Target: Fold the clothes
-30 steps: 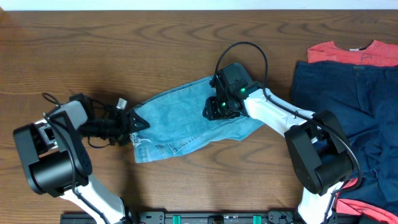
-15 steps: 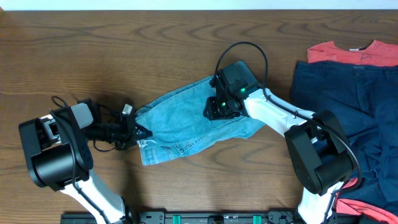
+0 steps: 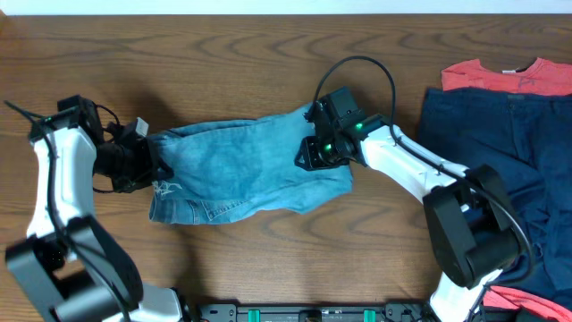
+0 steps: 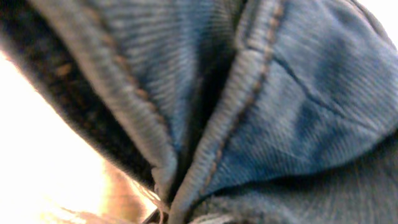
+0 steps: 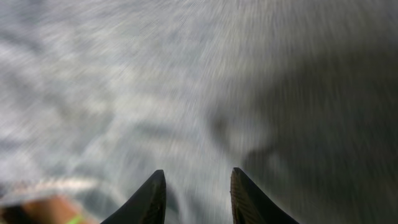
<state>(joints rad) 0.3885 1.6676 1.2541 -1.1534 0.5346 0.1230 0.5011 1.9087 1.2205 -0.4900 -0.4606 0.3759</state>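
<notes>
Light-blue denim jeans [image 3: 241, 170] lie bunched across the middle of the table. My left gripper [image 3: 154, 168] is at their left edge, shut on the denim there. The left wrist view is filled with close blue denim and a stitched seam [image 4: 249, 106]; its fingers are hidden by cloth. My right gripper [image 3: 311, 159] sits over the right part of the jeans. In the right wrist view its two dark fingertips [image 5: 196, 180] stand apart above blurred denim [image 5: 124, 81], with nothing gripped between them.
A dark navy garment [image 3: 500, 152] lies spread at the right, over a coral-red T-shirt [image 3: 500, 76] whose collar shows at the far edge. More red cloth [image 3: 509, 300] shows at the near right. Bare wooden table [image 3: 223, 54] lies behind the jeans.
My left gripper has shut on the jeans' left edge and drawn it leftward and farther back, stretching the denim out. The right gripper stayed on the right part, its jaws narrowing slightly.
</notes>
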